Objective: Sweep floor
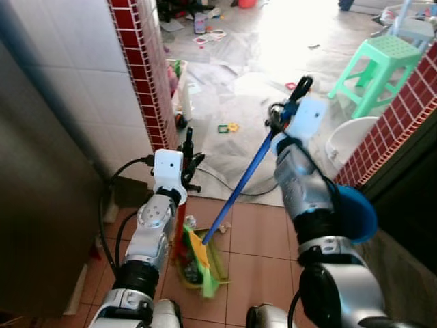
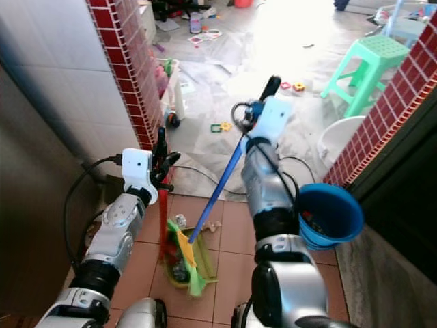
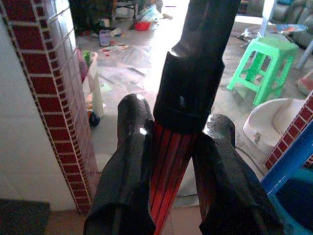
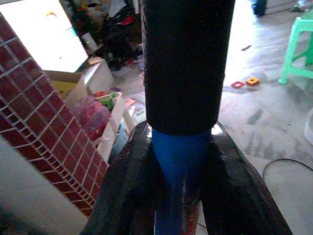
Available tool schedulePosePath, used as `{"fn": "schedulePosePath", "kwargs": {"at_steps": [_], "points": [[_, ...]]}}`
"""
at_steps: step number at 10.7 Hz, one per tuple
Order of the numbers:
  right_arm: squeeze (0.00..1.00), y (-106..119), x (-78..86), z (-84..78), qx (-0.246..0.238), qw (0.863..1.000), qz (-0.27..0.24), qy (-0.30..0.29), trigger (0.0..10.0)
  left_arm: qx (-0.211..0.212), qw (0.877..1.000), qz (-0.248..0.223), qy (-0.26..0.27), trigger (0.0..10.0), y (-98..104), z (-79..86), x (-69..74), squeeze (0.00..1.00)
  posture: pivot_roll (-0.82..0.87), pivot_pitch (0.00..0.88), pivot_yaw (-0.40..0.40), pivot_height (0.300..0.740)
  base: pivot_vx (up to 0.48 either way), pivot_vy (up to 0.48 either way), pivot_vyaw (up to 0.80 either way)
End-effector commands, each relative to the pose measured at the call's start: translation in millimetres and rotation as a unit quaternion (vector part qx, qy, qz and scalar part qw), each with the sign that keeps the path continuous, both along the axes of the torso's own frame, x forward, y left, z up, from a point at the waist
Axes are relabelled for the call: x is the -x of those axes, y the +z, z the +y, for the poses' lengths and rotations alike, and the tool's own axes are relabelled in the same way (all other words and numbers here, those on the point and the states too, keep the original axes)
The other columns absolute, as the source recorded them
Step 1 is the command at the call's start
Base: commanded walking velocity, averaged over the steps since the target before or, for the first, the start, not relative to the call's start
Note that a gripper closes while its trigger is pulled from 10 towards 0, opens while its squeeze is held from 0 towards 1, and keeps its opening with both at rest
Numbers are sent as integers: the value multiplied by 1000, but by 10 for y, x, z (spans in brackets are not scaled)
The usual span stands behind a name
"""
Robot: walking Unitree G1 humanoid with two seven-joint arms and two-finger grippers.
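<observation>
My left gripper (image 1: pixel 188 154) is shut on the red dustpan handle (image 3: pixel 168 161), just under its black cap. That handle runs down to a green and yellow dustpan (image 1: pixel 198 263) on the terracotta tiles between my arms, with litter in it. My right gripper (image 1: pixel 283 113) is shut on the blue broom handle (image 1: pixel 239 188), just below its black end grip (image 4: pixel 186 63). The broom slants down to the left, and its lower end meets the dustpan. A blue bucket (image 2: pixel 331 215) stands on the floor beside my right forearm.
A red-tiled pillar (image 1: pixel 147 75) and a white tiled wall stand close on the left. A red-tiled wall (image 1: pixel 403 116) closes the right. Ahead lie a grey floor with small toys (image 1: pixel 227 128), a black cable (image 1: pixel 232 188), a white basin (image 1: pixel 348 140) and a green stool (image 1: pixel 379 65).
</observation>
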State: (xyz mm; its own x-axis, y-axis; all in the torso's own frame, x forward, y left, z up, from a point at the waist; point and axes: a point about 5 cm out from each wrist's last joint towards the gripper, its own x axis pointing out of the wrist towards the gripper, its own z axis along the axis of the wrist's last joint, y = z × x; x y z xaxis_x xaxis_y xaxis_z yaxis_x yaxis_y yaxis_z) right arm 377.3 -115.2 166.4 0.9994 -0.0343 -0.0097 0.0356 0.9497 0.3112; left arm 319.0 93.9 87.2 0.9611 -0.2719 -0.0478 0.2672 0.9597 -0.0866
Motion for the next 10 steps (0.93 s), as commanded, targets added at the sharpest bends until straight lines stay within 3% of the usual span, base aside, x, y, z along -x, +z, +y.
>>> {"fn": "schedulePosePath", "kwargs": {"at_steps": [1, 2, 4, 6, 8, 10], "points": [[0, 227, -32, 81, -18, 999, -39, 24, 10000, 55, 997, 44, -19, 10000, -133, -167, 68, 0, -27, 76, 1, 740, 0, 0, 0], [0, 314, -15, 136, 44, 993, -79, 72, 10000, 83, 996, 30, 1, 10000, -70, -119, 41, 0, -28, 73, -1, 740, 0, 0, 0], [0, 483, 52, 144, 110, 975, -156, 115, 10000, 112, 993, 5, 22, 10000, 62, -12, 9, 0, -28, 66, -3, 740, 0, 0, 0], [0, 517, 57, 57, 128, 971, -171, 110, 10000, 128, 991, -21, 25, 10000, 171, 51, -5, 0, -27, 60, -5, 740, 0, 0, 0], [0, 630, 72, 46, 149, 963, -196, 107, 10000, 93, 994, -34, 50, 10000, 204, 135, -15, 0, -30, 57, -7, 740, 0, 0, 0], [0, 690, 41, -12, 114, 969, -196, 96, 10000, 63, 994, -51, 67, 10000, 241, 204, 26, 0, -38, 40, -22, 740, 0, 0, 0]]}}
